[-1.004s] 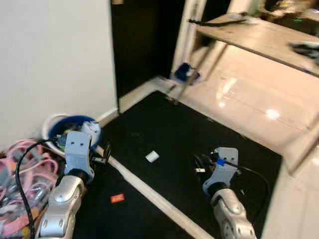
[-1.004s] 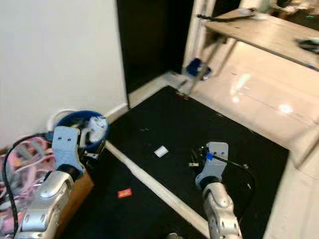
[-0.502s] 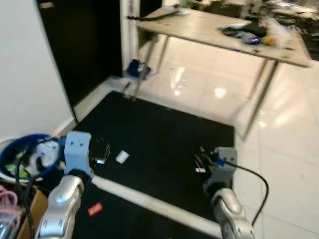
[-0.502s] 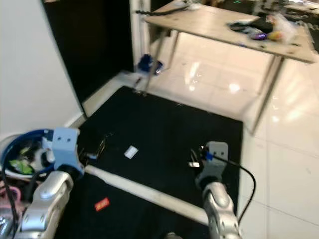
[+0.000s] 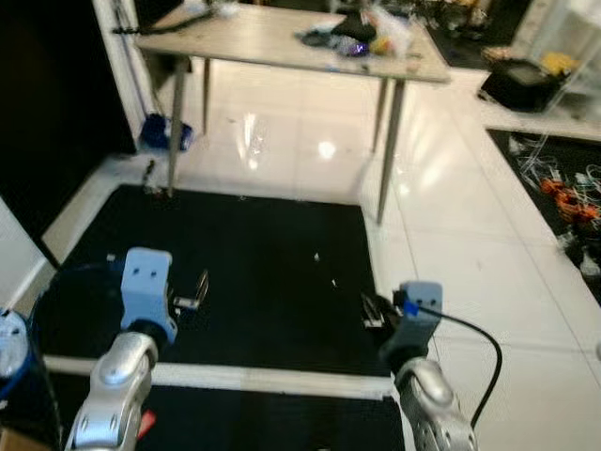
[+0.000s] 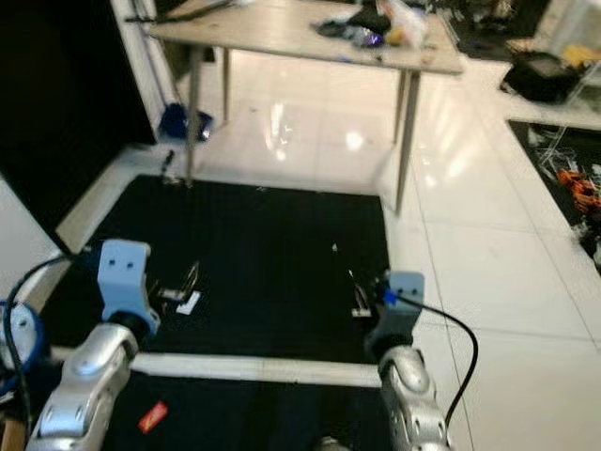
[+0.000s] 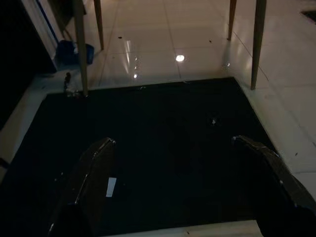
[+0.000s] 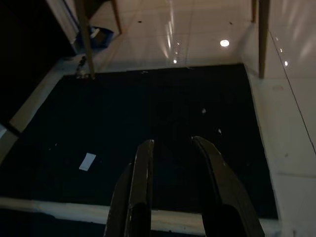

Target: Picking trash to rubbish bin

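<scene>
Nothing held: left gripper [image 7: 173, 187] spread wide, right gripper [image 8: 175, 182] narrowly parted. White scrap [image 6: 188, 303] on black mat [image 6: 282, 244], red scrap [image 6: 152, 416] nearer (both unpicked). Blue bin [image 5: 11, 343] at left.

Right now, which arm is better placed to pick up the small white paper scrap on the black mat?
Probably the left. The small white paper scrap lies on the black mat just ahead of the left gripper, whose fingers are spread wide. The right gripper is farther away, its fingers less spread.
</scene>
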You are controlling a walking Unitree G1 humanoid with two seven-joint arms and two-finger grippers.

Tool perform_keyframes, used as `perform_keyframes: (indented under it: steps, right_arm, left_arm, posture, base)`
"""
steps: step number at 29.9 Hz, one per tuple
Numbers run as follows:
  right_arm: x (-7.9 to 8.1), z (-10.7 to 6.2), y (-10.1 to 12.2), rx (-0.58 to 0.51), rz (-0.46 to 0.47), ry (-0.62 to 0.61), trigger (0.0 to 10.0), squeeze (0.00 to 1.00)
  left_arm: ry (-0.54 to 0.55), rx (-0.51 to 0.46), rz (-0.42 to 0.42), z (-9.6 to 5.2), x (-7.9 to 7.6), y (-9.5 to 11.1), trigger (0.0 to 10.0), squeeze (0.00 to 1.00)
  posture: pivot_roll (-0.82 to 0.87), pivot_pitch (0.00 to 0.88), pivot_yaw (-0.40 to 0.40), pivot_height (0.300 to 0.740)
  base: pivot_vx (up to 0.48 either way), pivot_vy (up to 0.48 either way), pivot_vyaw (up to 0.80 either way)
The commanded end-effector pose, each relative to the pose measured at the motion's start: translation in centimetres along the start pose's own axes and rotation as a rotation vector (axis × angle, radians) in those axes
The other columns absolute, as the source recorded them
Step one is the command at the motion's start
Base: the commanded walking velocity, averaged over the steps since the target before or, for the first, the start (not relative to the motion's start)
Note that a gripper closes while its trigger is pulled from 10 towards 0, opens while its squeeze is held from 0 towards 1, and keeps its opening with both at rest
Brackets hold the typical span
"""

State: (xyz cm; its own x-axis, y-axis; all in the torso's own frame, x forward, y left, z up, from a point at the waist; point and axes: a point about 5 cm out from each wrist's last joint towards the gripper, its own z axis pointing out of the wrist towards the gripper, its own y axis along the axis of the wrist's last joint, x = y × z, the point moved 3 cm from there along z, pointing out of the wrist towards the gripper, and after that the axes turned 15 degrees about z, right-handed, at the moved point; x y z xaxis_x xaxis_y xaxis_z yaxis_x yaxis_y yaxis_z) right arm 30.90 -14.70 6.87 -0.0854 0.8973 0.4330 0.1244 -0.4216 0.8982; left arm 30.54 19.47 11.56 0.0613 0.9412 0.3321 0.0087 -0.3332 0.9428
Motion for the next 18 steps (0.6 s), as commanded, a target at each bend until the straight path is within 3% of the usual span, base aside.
perform_keyframes:
  steps: [1,9,18]
  right_arm:
    - [-0.72,-0.31,-0.08,0.005,-0.005,-0.022,10.0,0.00]
    - [-0.70,-0.27,-0.03,0.002,-0.006,-0.021,10.0,0.00]
    - [-0.31,-0.11,-0.08,0.002,-0.037,0.000,10.0,0.00]
  left_arm:
    - [-0.020,-0.015,-0.017,-0.07,-0.44,0.34,10.0,0.00]
    - [-0.020,-0.020,-0.027,0.00,-0.53,0.50,10.0,0.00]
    - [-0.012,-0.017,-0.004,0.13,-0.45,0.50,10.0,0.00]
  posture:
    - [0.02,0.122,-0.002,0.740]
    - [0.02,0.125,-0.002,0.740]
    - [0.01,0.129,-0.001,0.740]
  base:
    - [0.000,0.000,-0.80]
    - [0.000,0.000,-0.80]
    - [0.000,0.000,0.00]
